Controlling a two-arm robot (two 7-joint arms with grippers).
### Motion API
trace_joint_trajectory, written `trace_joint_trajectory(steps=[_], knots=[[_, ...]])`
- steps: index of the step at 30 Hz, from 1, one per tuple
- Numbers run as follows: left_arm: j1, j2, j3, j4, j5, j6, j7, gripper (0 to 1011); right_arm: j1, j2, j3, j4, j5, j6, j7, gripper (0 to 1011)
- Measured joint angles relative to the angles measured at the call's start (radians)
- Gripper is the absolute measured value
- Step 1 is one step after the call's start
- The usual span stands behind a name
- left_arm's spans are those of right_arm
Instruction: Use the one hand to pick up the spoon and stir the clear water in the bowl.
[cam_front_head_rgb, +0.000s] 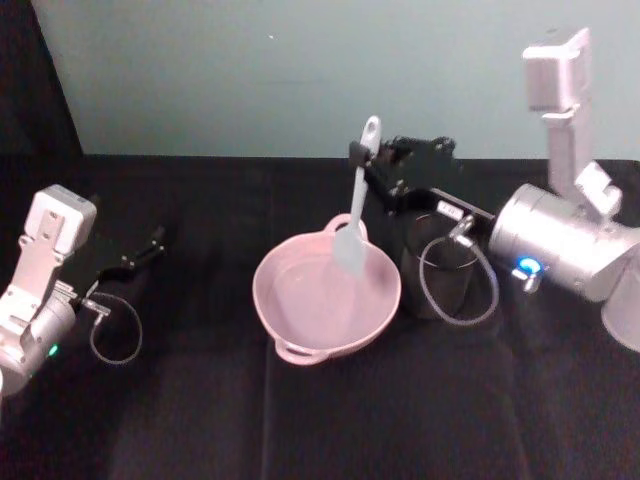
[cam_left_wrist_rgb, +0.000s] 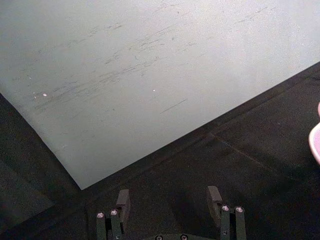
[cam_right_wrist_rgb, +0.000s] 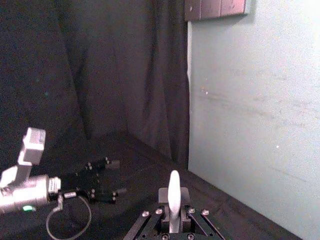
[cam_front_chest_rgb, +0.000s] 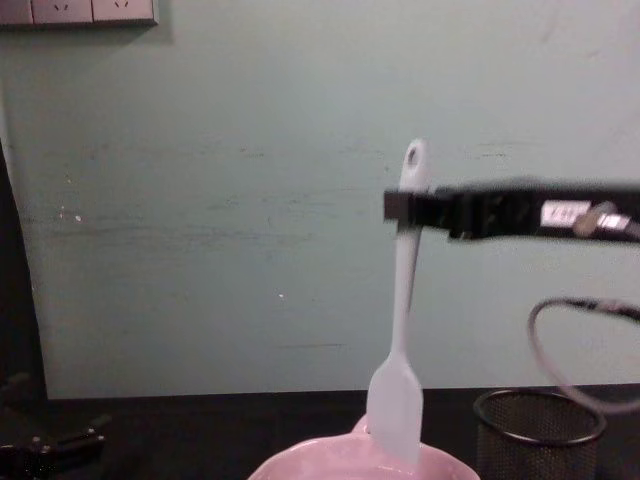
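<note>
The right gripper (cam_front_head_rgb: 358, 152) pinches the spoon (cam_front_head_rgb: 352, 215) near its top. The flat end hangs over the pink bowl (cam_front_head_rgb: 262, 290). Next it should dip down and swirl gently. The bowl seems to hold clear water. I cannot tell what the mesh cup (cam_front_head_rgb: 440, 290) beside it holds. The left gripper (cam_front_head_rgb: 150, 240) rests far off, fingers spread.

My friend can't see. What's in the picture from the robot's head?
The right end effector holds a white spoon upright by its handle, flat head hanging over a pink bowl on a black table. A black mesh cup stands beside the bowl on the robot's right, and the open left end effector is far off to the left.
</note>
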Motion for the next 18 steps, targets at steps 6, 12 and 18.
trace_joint_trajectory(steps=[6,12,18], knots=[[0.0,0.0,0.0,0.0,0.0,0.0,0.0,1011,0.007,-0.031,-0.029,0.074,-0.053,-0.029,0.014,120],[0.0,0.0,0.0,0.0,0.0,0.0,0.0,1011,0.001,-0.048,-0.038,0.111,-0.085,-0.045,0.031,120],[0.0,0.0,0.0,0.0,0.0,0.0,0.0,1011,-0.015,-0.07,-0.043,0.121,-0.085,-0.042,0.055,120]])
